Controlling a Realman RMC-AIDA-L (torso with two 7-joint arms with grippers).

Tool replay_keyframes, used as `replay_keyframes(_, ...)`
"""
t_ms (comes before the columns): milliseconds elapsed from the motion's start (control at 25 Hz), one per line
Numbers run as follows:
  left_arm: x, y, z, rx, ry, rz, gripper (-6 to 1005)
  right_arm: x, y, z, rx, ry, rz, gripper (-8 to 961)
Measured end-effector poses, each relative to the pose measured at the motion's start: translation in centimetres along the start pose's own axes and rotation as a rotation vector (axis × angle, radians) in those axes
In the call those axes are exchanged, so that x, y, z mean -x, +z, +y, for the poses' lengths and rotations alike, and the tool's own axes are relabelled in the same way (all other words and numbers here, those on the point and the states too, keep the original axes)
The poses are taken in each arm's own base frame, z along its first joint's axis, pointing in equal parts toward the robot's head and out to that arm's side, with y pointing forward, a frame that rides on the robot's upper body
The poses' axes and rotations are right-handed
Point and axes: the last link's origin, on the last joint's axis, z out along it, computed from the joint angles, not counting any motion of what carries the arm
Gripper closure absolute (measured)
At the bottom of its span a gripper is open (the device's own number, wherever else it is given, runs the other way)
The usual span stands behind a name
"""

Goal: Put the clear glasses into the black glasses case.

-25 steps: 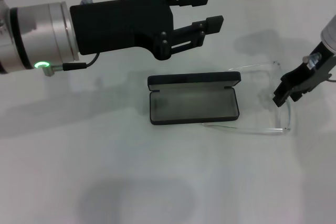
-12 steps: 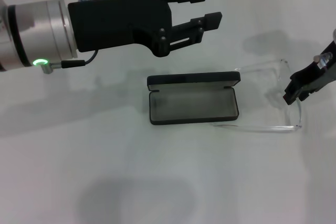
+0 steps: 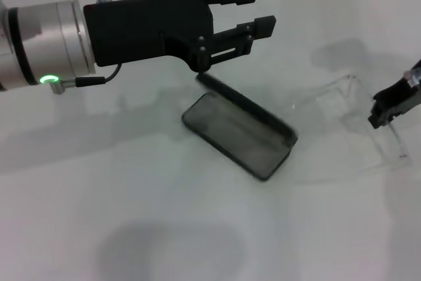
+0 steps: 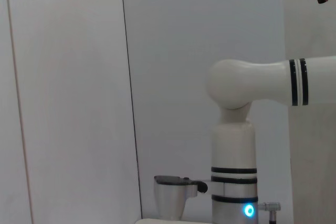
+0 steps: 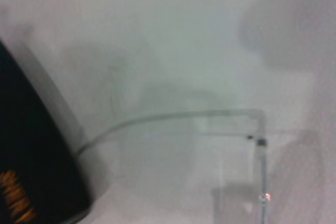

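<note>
The black glasses case (image 3: pixel 238 131) lies open and slanted on the white table, grey lining up, its lid (image 3: pixel 245 101) standing along the far side. To its right are the clear glasses (image 3: pixel 397 145), partly raised, with thin arms reaching back toward the case. My right gripper (image 3: pixel 379 118) is shut on their lens at the right edge of the head view. In the right wrist view a clear arm (image 5: pixel 173 116) runs to the case's black shell with orange lettering (image 5: pixel 29 182). My left gripper (image 3: pixel 255 10) hangs open and empty above the table behind the case.
The white table (image 3: pixel 164 228) stretches bare in front of the case and to its left. My left forearm (image 3: pixel 46 41) spans the upper left of the head view. The left wrist view shows only a wall and a white arm segment (image 4: pixel 236 85).
The right gripper has moved right with the glasses. The case has swung from square-on to diagonal, its right end coming toward the front. The left gripper has hardly moved.
</note>
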Motion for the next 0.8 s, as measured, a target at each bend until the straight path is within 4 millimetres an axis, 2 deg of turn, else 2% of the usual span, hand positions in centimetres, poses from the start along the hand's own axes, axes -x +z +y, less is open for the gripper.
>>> replay_keyframes(640,0.1,-0.1,0.0,-0.001,-0.008,-0.002,529,-2.5,-1.5,-2.3,-0.038,-0.003,-0.090,901)
replay_keyframes(760,0.1,-0.1,0.0,-0.001,-0.012,-0.005,529,-2.9,-2.2,-2.6,-0.023,-0.004,-0.126,901)
replay_keyframes(800,0.2,-0.1,0.0,-0.001,-0.015,-0.009,530,-3.2,-3.0,-2.8,-0.008,-0.010,-0.162,901)
